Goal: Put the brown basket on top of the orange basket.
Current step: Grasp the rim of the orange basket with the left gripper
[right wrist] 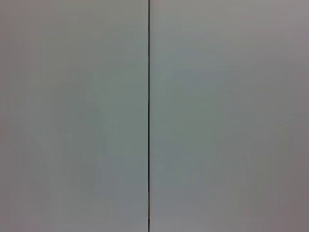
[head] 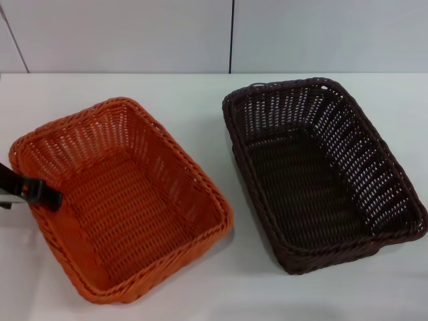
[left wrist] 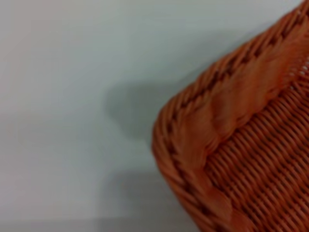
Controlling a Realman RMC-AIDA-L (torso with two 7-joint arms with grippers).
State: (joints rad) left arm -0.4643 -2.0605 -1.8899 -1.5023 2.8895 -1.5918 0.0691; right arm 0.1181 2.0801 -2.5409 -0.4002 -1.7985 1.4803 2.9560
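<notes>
- The left gripper sat at the orange basket's left rim; whether its jaws were open or closed could not be told.
- The brown basket lay untouched on the table, just right of the orange one.
- Judged stage: opening. The next move called for gripping the brown basket's rim and lifting it leftward.
- The right gripper was out of view.

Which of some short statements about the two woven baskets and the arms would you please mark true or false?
1. The dark brown rectangular woven basket sits inside the bright orange rectangular woven basket. False: they rest side by side and apart on the white table.
2. The orange basket lies on the robot's left. True.
3. The left gripper is at the orange basket's outer rim. True.
4. The right gripper holds the brown basket. False: it is out of the head view, and its wrist view shows only a pale wall.
5. Both baskets hold fruit. False: both are empty.
</notes>
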